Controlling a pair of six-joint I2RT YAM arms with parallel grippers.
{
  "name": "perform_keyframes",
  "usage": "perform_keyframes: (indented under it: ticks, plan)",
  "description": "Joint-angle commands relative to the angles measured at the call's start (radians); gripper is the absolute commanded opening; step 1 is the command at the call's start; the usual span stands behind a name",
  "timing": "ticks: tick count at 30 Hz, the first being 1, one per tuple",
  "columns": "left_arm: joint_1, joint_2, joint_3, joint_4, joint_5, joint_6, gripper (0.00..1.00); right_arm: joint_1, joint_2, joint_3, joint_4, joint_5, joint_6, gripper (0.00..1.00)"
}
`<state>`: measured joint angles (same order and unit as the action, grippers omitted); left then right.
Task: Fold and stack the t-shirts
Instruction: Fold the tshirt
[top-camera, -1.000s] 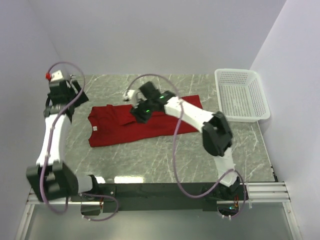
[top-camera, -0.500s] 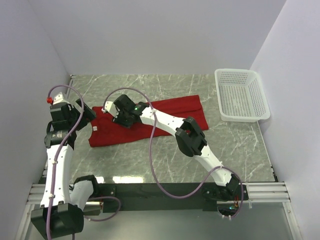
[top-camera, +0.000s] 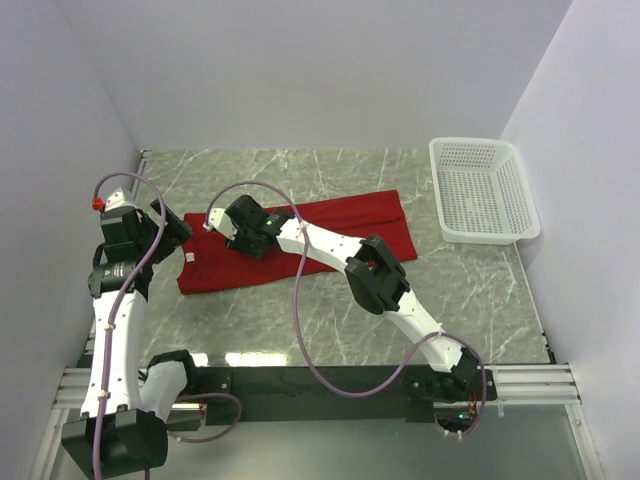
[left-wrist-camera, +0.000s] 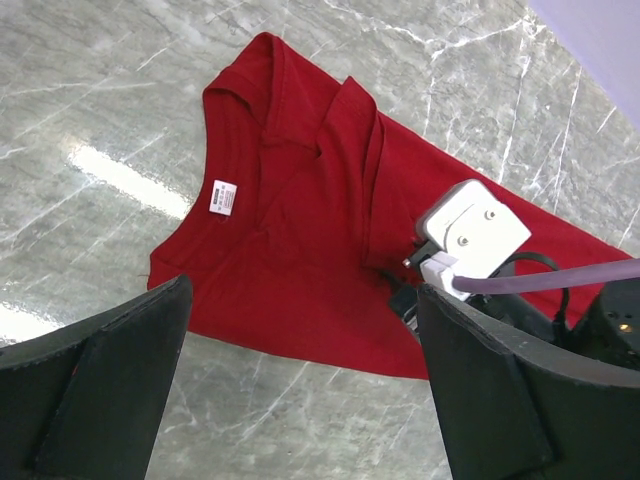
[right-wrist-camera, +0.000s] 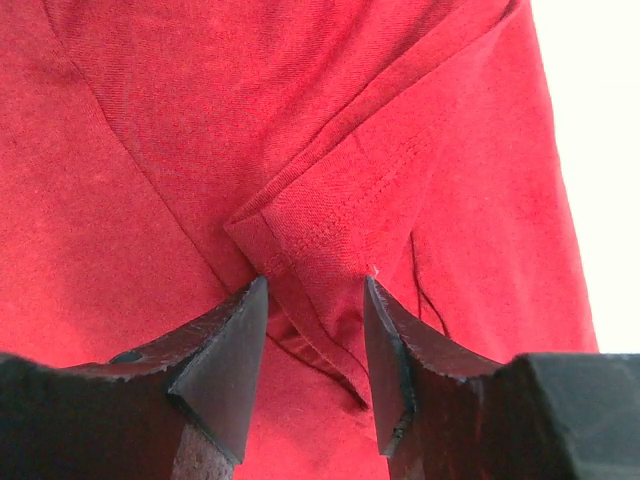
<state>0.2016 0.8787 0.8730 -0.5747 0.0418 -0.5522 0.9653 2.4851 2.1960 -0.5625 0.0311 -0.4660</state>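
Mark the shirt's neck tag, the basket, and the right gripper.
neck tag (left-wrist-camera: 222, 196), left wrist view, centre of white label
basket (top-camera: 490, 238), top external view, near rim
right gripper (right-wrist-camera: 313, 295), right wrist view, midway between fingertips

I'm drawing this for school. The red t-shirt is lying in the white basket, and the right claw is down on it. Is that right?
Not quite. The red t-shirt lies on the marble table, not in the white basket, as the top view shows. The right claw is down on it.
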Motion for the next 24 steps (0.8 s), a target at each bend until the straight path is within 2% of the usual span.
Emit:
perform_keyframes:
  ticks: [1, 5, 14, 15, 24]
  plan:
    - [-0.002, -0.02, 0.031, -0.002, -0.013, -0.025, 0.99, 0.013, 0.009, 0.021, 0.039, 0.012, -0.008, 0.5]
    - [-0.002, -0.02, 0.026, -0.001, -0.011, -0.029, 0.98, 0.013, 0.015, 0.025, 0.056, 0.029, 0.003, 0.44]
    - [-0.001, -0.02, 0.023, 0.004, -0.013, -0.034, 0.98, -0.016, -0.023, 0.01, 0.11, 0.058, 0.081, 0.15]
    - [-0.002, -0.018, 0.021, 0.006, -0.01, -0.035, 0.98, -0.025, -0.028, 0.008, 0.118, 0.067, 0.092, 0.0]
    - [-0.001, -0.012, 0.0, 0.026, 0.012, -0.051, 0.98, -0.117, -0.061, -0.015, 0.113, 0.049, 0.286, 0.0]
